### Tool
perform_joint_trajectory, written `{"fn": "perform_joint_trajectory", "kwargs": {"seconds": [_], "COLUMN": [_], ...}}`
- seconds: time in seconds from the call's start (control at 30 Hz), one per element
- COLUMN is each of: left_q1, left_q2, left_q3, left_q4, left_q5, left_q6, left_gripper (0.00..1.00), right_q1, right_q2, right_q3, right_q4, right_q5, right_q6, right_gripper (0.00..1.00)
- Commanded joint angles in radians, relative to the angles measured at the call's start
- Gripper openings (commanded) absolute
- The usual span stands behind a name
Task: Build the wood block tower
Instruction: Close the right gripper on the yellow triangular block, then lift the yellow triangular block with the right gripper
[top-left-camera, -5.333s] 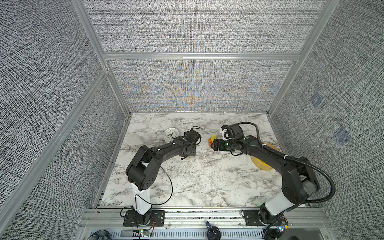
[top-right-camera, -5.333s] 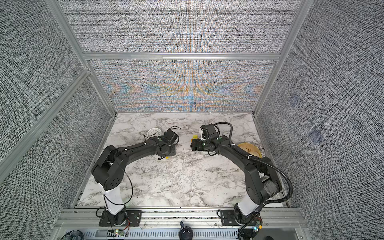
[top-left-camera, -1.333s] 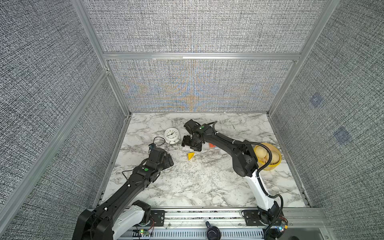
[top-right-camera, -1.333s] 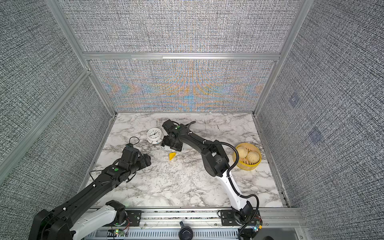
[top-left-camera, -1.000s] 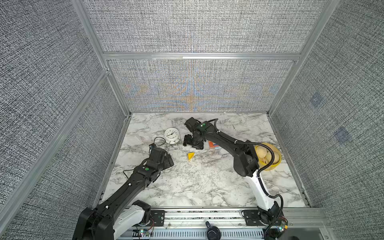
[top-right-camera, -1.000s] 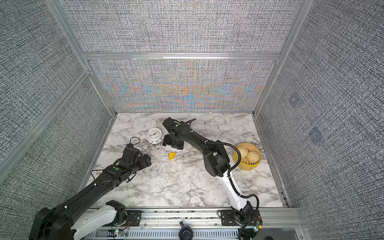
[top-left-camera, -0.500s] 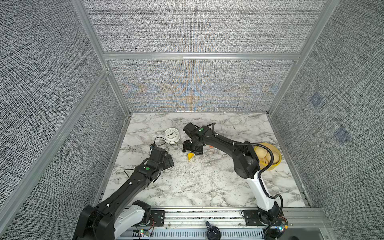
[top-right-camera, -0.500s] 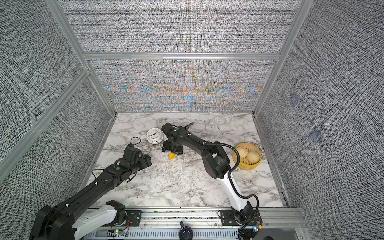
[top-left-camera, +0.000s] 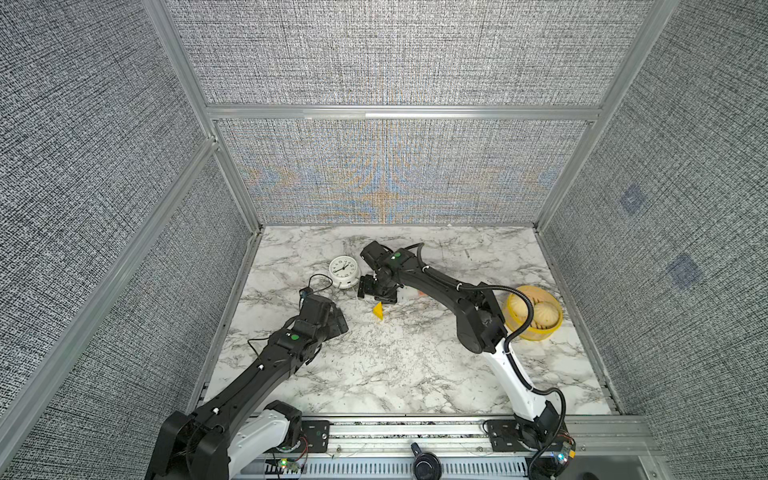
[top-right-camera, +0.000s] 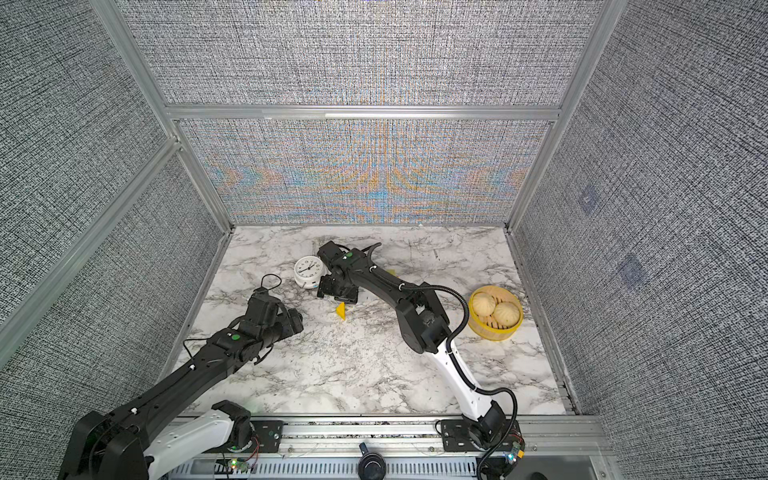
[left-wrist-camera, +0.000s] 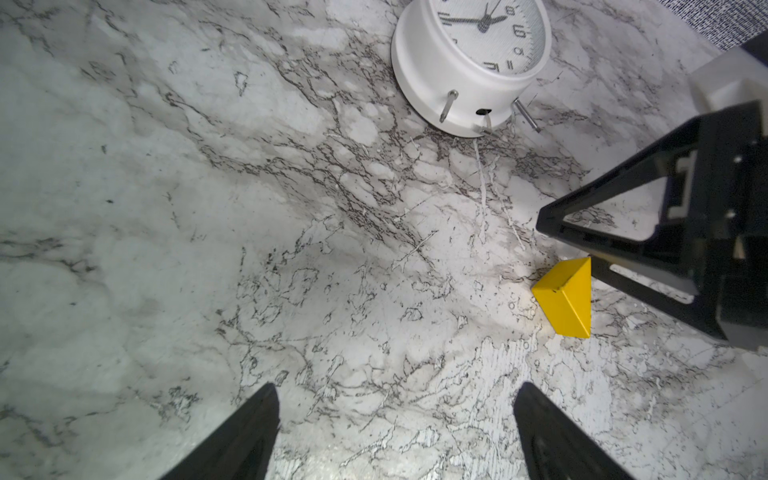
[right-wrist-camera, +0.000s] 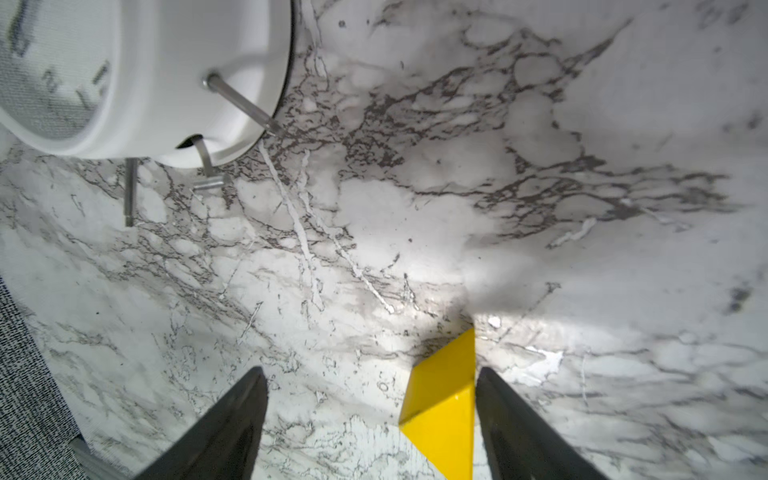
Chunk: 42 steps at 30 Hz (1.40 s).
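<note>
1. Left gripper (left-wrist-camera: 395, 399): jaws apart, empty, low over the bare desk (top-left-camera: 395, 365). No change over the last second.
2. Yellow wedge (right-wrist-camera: 444, 399): flat on the desk, well clear of every desk edge.
3. Right gripper (top-left-camera: 376, 291): it has come toward the clock (top-left-camera: 344, 270) and down over the wedge. Its jaws are spread and straddle the wedge, one finger alongside it, not clamped. The pick-up is likely starting.
4. Room: the near desk is open, and the clock stands close beyond. The tower is hidden behind the right arm.
</note>
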Motion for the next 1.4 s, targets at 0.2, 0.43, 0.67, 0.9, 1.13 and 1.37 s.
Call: {"fn": "perform_joint_trajectory", "kwargs": {"seconds": [0.2,0.43,0.67,0.9,1.13,1.37], "left_q1": [0.001,0.001,0.001,0.001,0.001,0.001], "left_q2": [-0.002,0.000,0.010,0.006,-0.004,-0.011], "left_q3": [-0.002,-0.004,-0.005,-0.005,-0.008,-0.009], "left_q4": [0.016,0.021,0.024,0.021,0.019,0.019], "left_q5": [-0.005,-0.009,-0.010,-0.008,-0.006,-0.005], "left_q6": [0.012,0.014,0.012,0.011,0.011,0.011], "left_gripper": [0.89,0.90,0.90,0.90,0.90,0.90], "right_q1": [0.007,0.040,0.046,0.050,0.056,0.055], "right_q2": [-0.003,-0.003,0.010,0.029,0.063,0.085], "right_q3": [0.046,0.048,0.055,0.070,0.111,0.149], "right_q4": [-0.203,-0.263,-0.262,-0.245,-0.258,-0.264], "right_q5": [0.064,0.127,0.146,0.138,0.145,0.162], "right_q6": [-0.167,-0.226,-0.201,-0.165,-0.156,-0.157], "right_gripper": [0.72,0.72,0.70,0.64,0.63,0.61]}}
